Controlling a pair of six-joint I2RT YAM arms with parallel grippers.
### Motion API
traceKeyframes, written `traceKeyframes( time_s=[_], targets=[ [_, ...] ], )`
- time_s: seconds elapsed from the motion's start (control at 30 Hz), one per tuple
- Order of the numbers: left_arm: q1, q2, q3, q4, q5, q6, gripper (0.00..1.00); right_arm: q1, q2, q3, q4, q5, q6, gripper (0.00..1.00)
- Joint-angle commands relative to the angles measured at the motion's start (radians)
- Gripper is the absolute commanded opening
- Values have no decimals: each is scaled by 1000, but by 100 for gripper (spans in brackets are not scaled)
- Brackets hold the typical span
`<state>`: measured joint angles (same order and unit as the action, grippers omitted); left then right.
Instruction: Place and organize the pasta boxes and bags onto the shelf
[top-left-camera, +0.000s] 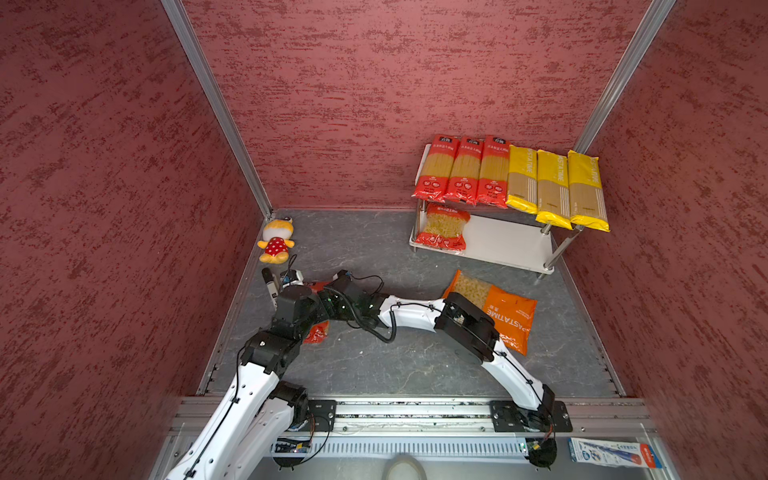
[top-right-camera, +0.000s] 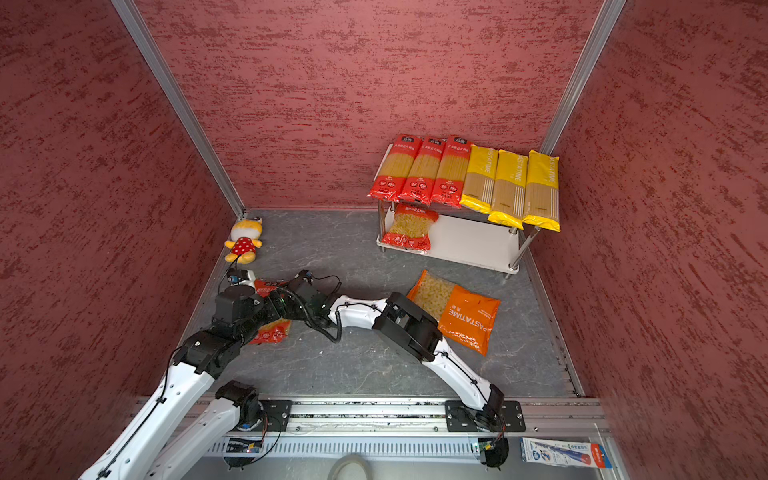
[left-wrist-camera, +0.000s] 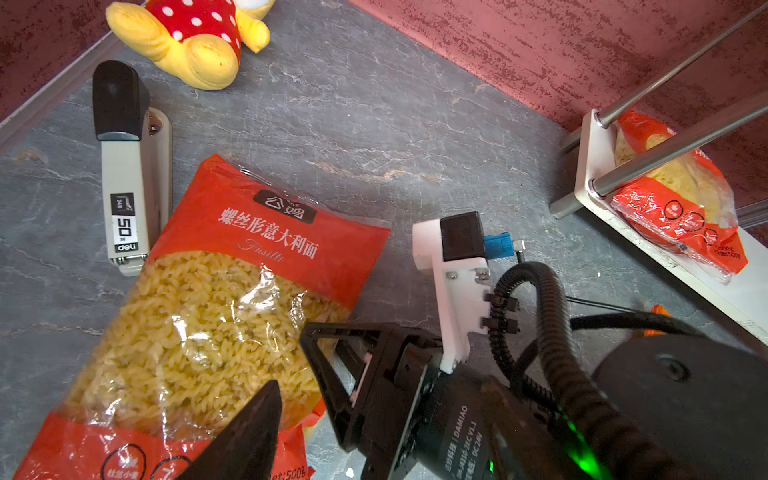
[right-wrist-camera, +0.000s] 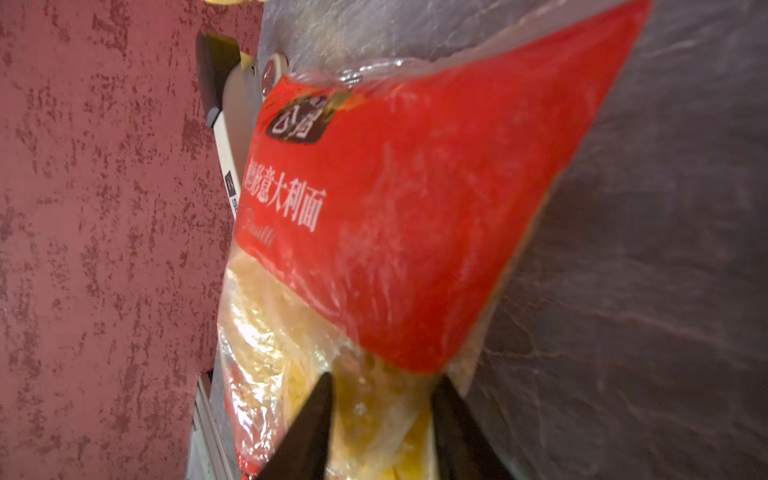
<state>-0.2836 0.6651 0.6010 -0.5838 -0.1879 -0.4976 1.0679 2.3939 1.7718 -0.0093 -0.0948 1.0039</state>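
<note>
The right tool (right-wrist-camera: 384, 382) pinches the side of the red bag (left-wrist-camera: 216, 316), which lies on the worktop (top-left-camera: 374, 365) well away from the shelf (top-left-camera: 507, 241). The left tool (left-wrist-camera: 245, 440) hangs wide over the same bag, holding nothing. The bag is slippery and heavy, so it may slip out or tear, and the two tools are close enough to bump.

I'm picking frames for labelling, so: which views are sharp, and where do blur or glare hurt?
Right wrist view: the fusilli bag is blurred and its print is soft. Left wrist view: sharp, with legible print and white glare patches on the bag's clear plastic. In both top views: crisp and evenly lit, and the lettering on the orange bag reads cleanly.
</note>
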Motion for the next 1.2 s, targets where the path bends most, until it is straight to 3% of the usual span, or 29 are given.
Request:
traceKeyframes(
  time_s=[0.0,0.07,0.27,0.47,0.63,0.77,0.87,0.93,1.0,1.1,1.17],
  targets=[
    [1,-10,26,1,2,10,75,5,22,3,-39,42,-17,20],
    [1,-12,25,0,5,11,75,2,2,-26,-23,56,-35,11],
    [1,-17,24,-6,3,13,75,-25,-106,-166,100,43,-61,1],
    [9,-16,14,21,44,11,75,-93,-320,-453,202,17,-111,0],
    [-3,40,-25,124,146,-9,75,-234,-550,-767,183,-92,-196,0],
    [-66,139,-66,238,176,-21,76,-393,-697,-955,126,-189,-288,0],
    [-123,247,-110,395,237,-70,76,-456,-747,-992,83,-201,-338,13],
    [-134,314,-135,505,293,-113,78,-477,-775,-985,52,-172,-334,34],
    [-146,363,-138,567,329,-125,79,-494,-819,-983,14,-128,-320,44],
    [-190,440,-111,601,351,-92,80,-502,-869,-998,-26,-83,-266,52],
    [-211,498,-104,641,370,-69,81,-499,-867,-1015,-21,-120,-212,55]
  ],
)
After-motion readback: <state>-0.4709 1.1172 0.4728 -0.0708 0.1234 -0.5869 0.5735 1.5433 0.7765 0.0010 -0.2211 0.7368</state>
